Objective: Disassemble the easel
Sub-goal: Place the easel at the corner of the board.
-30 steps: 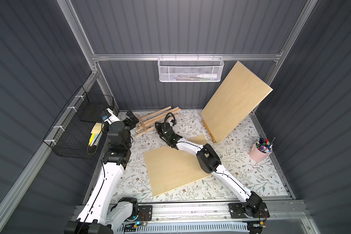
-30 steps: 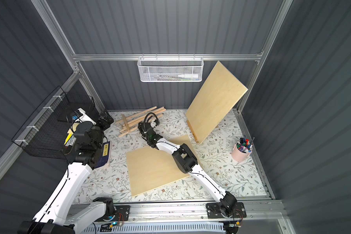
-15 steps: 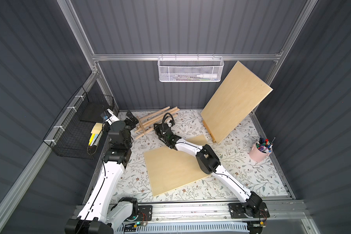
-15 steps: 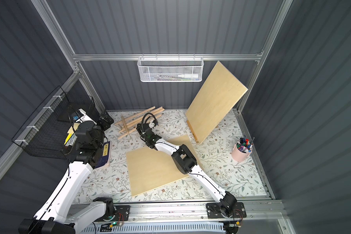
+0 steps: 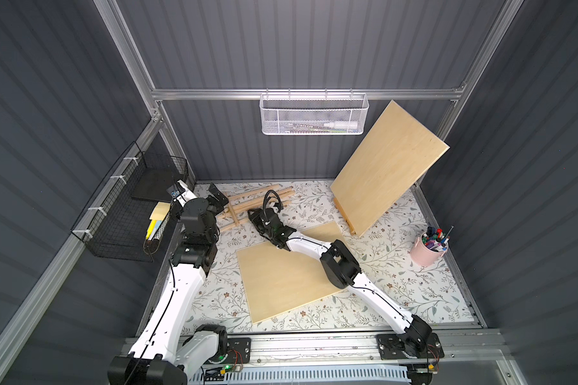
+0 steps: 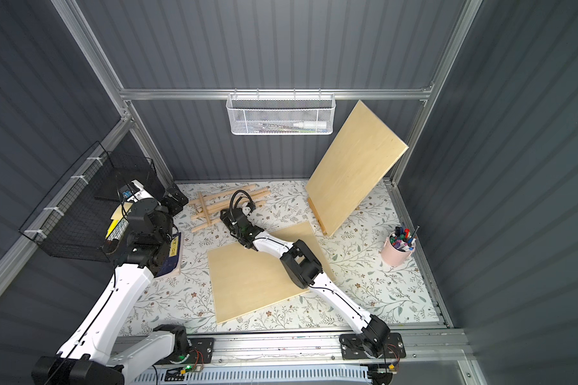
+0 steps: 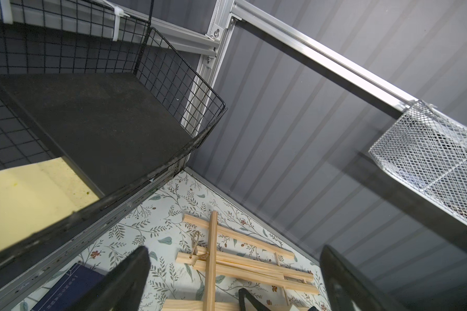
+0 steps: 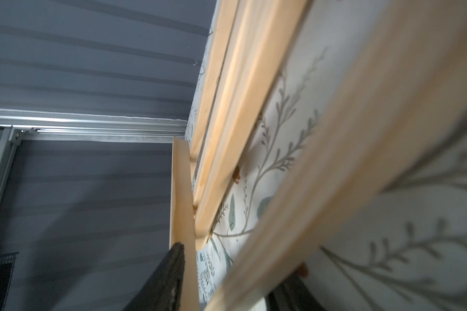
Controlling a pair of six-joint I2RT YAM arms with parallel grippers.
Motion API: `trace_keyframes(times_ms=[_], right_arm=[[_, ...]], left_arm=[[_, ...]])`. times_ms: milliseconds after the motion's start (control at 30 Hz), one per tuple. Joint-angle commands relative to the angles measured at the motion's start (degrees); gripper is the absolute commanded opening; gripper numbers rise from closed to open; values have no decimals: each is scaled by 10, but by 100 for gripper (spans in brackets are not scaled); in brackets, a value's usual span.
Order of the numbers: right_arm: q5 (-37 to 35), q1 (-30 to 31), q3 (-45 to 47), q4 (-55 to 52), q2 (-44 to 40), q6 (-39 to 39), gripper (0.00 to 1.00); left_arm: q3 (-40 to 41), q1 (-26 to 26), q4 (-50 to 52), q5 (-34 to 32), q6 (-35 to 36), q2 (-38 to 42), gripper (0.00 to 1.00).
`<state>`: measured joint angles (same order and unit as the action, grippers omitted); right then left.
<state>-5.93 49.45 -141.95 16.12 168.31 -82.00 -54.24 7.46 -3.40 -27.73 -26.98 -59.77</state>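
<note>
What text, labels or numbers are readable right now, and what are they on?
Dark blue book: row of white characters on the cover, too blurred to read.
Yellow label on that book: print too small to read.
Bottle in the white mesh basket: no legible label.
Nothing else carries readable text.

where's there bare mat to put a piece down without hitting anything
Widest bare mat: right side, between the flat board and the pink cup. Smaller patch at the back, between the easel frame and the leaning board. Crowded: back left, where the left gripper and right gripper sit at the easel frame.
</note>
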Motion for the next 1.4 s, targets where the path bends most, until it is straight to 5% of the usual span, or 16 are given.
trace_keyframes(times_ms=[0, 567, 900, 1367], right_arm=[[21, 2, 10, -38, -5, 30, 58], [9, 17, 163, -75, -121, 206, 96], [-3, 21, 284, -24, -216, 297, 97], [-57, 72, 590, 200, -501, 494, 97]], left_arm=[[-11, 4, 6, -9, -2, 3, 100], [-16, 22, 17, -27, -14, 7, 99], [-17, 35, 20, -44, -29, 18, 99], [-16, 44, 18, -48, -35, 40, 99]])
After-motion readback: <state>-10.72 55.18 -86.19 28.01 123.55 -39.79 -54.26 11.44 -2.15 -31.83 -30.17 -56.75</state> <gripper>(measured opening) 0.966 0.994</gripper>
